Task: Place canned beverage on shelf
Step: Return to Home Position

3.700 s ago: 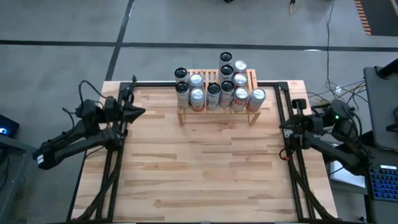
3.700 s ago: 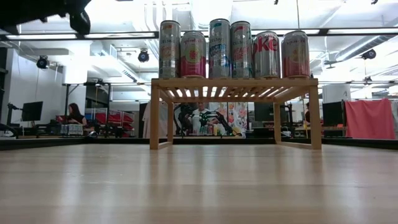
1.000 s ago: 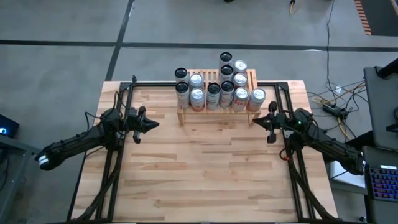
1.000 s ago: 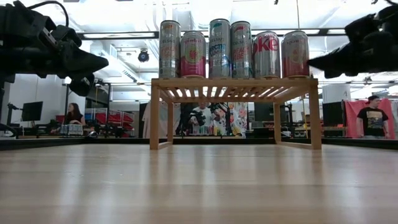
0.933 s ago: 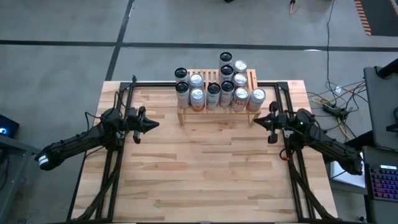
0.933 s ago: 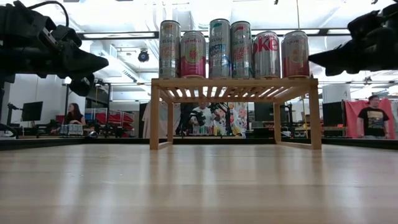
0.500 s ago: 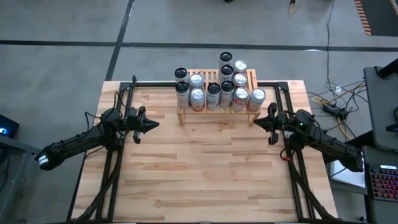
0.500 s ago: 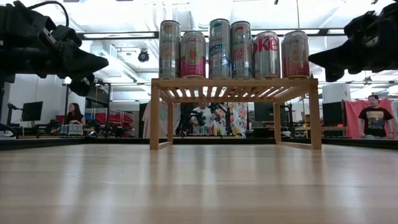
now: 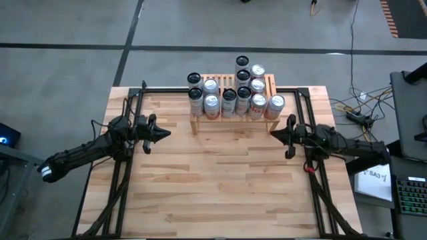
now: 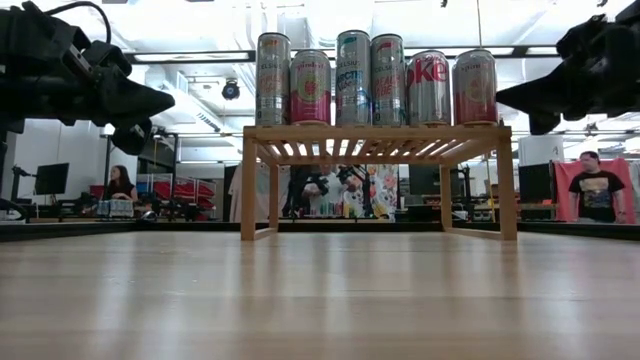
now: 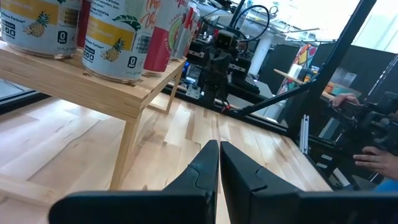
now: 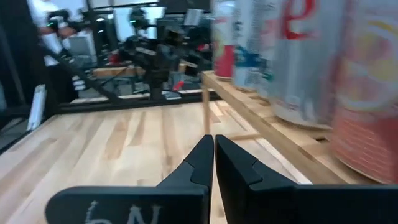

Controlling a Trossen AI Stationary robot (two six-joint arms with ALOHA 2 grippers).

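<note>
The shelf (image 9: pixel 233 115), a low light-wood rack, stands on its legs at the table's far middle. Several canned beverages (image 9: pixel 235 93) stand upright on its slatted top, and the low view shows them in a row (image 10: pixel 375 80) above the rack (image 10: pixel 378 140). My left gripper (image 9: pixel 168 133) hovers shut and level left of the shelf, pointing toward it, with nothing in it (image 11: pixel 217 146). My right gripper (image 9: pixel 272 134) hovers shut and level just off the shelf's right end, also empty (image 12: pixel 213 140). Both stand above the tabletop, about level with the shelf's top (image 10: pixel 170 100) (image 10: pixel 500 97).
Black frame rails (image 9: pixel 127 133) (image 9: pixel 310 133) run along the table's left and right sides. The bare wooden tabletop (image 9: pixel 220 180) stretches in front of the shelf. People (image 10: pixel 597 190) (image 10: pixel 118 185) are in the room beyond, and a person's hand (image 11: pixel 373 152) shows past the table.
My right arm has swung round behind its gripper. The gripper has come down and in toward the shelf and turned, staying shut and level beside the shelf's right end. The cans and the shelf have not moved.
</note>
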